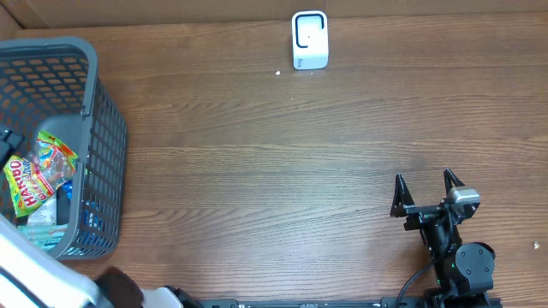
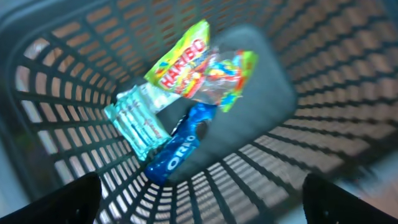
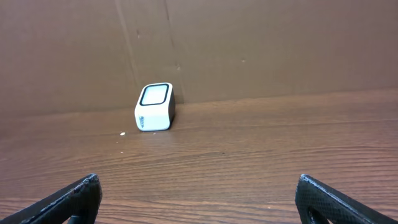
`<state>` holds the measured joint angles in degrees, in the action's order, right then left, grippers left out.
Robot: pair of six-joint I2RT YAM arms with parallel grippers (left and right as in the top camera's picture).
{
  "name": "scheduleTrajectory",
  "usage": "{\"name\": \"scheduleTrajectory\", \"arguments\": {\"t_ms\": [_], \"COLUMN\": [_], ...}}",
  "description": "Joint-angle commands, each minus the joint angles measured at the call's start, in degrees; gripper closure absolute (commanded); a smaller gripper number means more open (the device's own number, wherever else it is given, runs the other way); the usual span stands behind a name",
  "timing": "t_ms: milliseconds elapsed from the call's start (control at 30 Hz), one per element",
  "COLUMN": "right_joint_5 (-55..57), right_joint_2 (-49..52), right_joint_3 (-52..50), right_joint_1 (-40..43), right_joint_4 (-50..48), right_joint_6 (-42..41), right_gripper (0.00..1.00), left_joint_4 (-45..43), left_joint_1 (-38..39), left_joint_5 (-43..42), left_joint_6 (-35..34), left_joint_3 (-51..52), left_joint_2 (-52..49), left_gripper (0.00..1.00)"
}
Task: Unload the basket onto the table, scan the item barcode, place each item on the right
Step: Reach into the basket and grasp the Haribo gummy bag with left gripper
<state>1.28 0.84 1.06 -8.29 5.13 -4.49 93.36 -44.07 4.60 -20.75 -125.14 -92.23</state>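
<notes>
Several items lie in the grey mesh basket [image 1: 103,145]: a yellow-green Haribo bag [image 2: 199,68], a blue Oreo pack [image 2: 180,146] and a pale teal clear pack [image 2: 137,118]. The Haribo bag [image 1: 34,175] also shows from overhead. No barcode is visible on them. My left gripper [image 2: 202,199] hangs open above the basket and these items, nothing between its fingers. The white barcode scanner [image 1: 309,39] stands at the table's far edge. My right gripper [image 1: 424,184] rests open and empty at the near right, facing the scanner [image 3: 155,107].
The basket wall [image 2: 311,155] surrounds the items on all sides. A dark grey flat thing [image 2: 261,99] lies under the Haribo bag. A cardboard wall [image 3: 249,43] rises behind the scanner. Bare wooden table [image 1: 274,162] stretches between basket and right arm.
</notes>
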Motion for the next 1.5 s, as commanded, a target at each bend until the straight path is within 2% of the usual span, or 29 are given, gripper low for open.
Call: {"name": "scheduleTrajectory", "arguments": {"t_ms": [0, 67, 133, 400, 733, 1033, 1367, 1400, 1467], "right_joint_5": [-0.3, -0.3, -0.3, -0.3, -0.3, -0.3, -0.3, -0.3, -0.3], "right_joint_2": [-0.7, -0.7, -0.7, -0.7, -0.7, -0.7, -0.7, -0.7, -0.7], "right_joint_3": [-0.6, -0.6, -0.6, -0.6, -0.6, -0.6, -0.6, -0.6, -0.6], "right_joint_1": [-0.2, -0.2, -0.2, -0.2, -0.2, -0.2, -0.2, -0.2, -0.2], "right_joint_4": [-0.4, -0.4, -0.4, -0.4, -0.4, -0.4, -0.4, -0.4, -0.4], "right_joint_6": [0.0, 0.0, 0.0, 0.0, 0.0, 0.0, 0.0, 0.0, 0.0], "right_gripper": [0.0, 0.0, 0.0, 0.0, 0.0, 0.0, 0.0, 0.0, 0.0], "left_joint_4": [-0.2, -0.7, -1.4, -9.1, -31.3, -50.4, -63.6, -64.2, -64.6], "left_joint_1": [-0.6, -0.5, -0.5, -0.4, 0.0, 0.0, 0.0, 0.0, 0.0], "left_joint_5": [3.1, 4.6, 6.0, 6.5, 6.5, 6.5, 6.5, 6.4, 6.3], "left_joint_6": [-3.5, -4.3, -5.7, -9.0, -9.6, -9.5, -6.2, -6.3, -6.3], "left_joint_3": [-0.2, -0.2, 0.0, 8.1, 31.2, 44.0, 54.0, 54.7, 55.5], "left_joint_2": [-4.3, -6.3, -7.9, -11.2, -11.2, -11.6, -11.6, -11.6, -11.6], "left_gripper": [0.06, 0.05, 0.0, 0.0, 0.01, 0.0, 0.0, 0.0, 0.13]}}
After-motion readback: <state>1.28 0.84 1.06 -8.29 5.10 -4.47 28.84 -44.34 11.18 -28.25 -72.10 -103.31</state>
